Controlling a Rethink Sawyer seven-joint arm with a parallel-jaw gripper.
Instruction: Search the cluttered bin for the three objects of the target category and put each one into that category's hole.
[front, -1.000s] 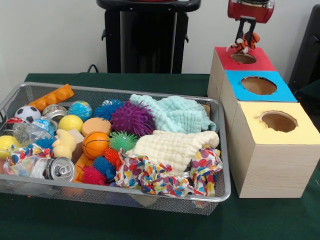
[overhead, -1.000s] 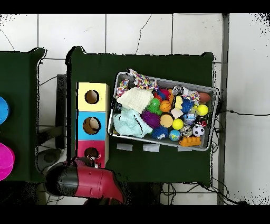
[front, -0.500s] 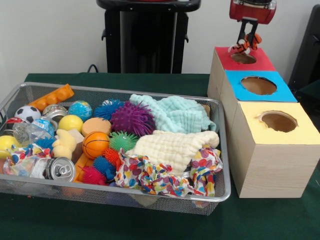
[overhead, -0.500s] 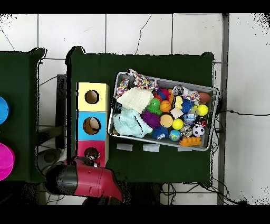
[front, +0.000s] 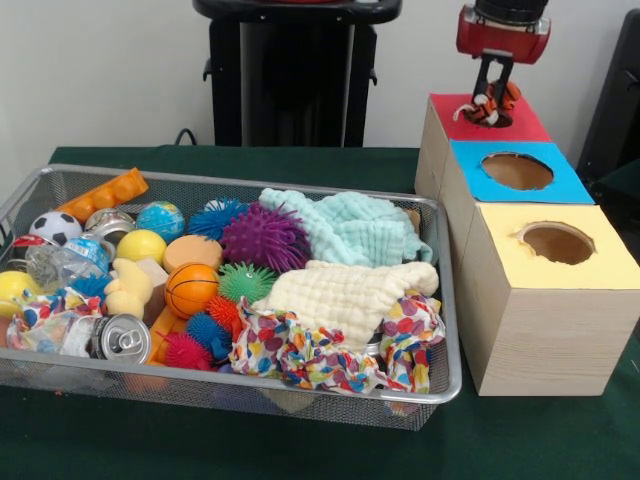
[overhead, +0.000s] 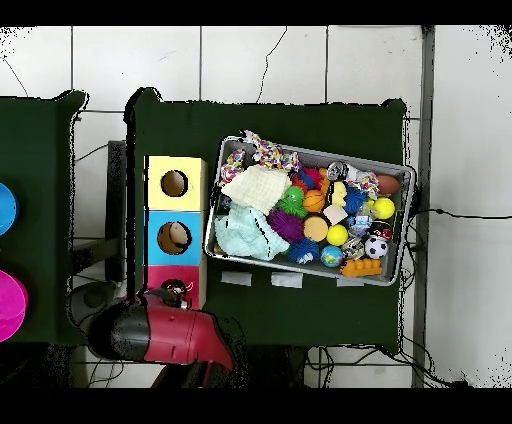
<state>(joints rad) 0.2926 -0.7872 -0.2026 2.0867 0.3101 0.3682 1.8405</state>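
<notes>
Orange striped toy pinched in gripper — just above red hole, inside its rim

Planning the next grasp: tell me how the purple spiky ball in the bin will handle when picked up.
The purple spiky ball looks soft and light, so its thin spikes would probably bend under a grip. Being round, it may roll if nudged, though the green cloth and the blue spiky ball beside it should hold it in place.
</notes>
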